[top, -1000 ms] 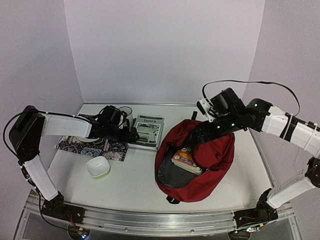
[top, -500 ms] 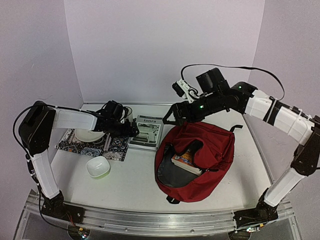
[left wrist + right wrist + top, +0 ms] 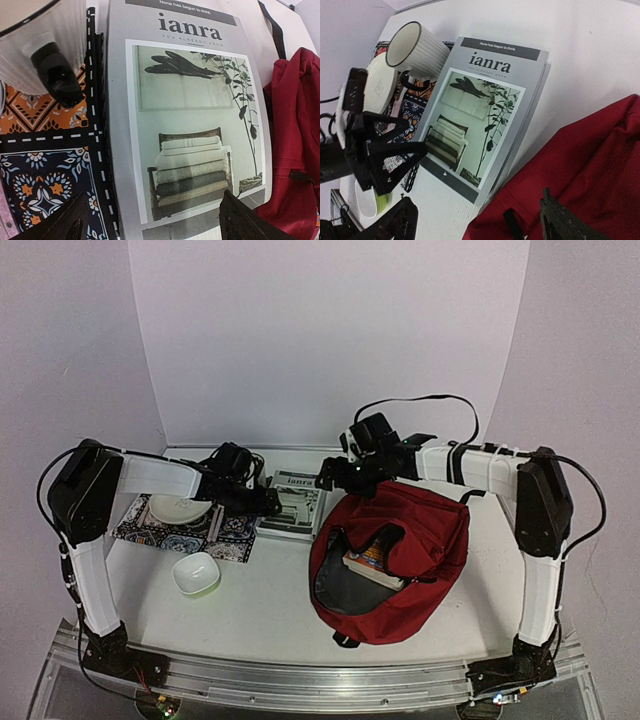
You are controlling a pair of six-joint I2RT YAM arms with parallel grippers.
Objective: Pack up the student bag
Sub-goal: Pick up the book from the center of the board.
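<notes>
The student bag (image 3: 435, 540) lies open right of centre on the bench (image 3: 260, 610), with a book (image 3: 372, 562) half-hidden in its mouth. Just left of it, a magazine (image 3: 185, 125) reads "ianra, YOU ALREADY KNOW", and a ribbed mug (image 3: 415, 50) and patterned mat (image 3: 45, 190) crowd its left edge. The left tool (image 3: 160, 227) and right tool (image 3: 477, 225) hover over the magazine, both released and empty.

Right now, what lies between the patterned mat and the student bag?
The ianra magazine lies flat between the patterned mat and the student bag; the left wrist view shows it most clearly.
</notes>
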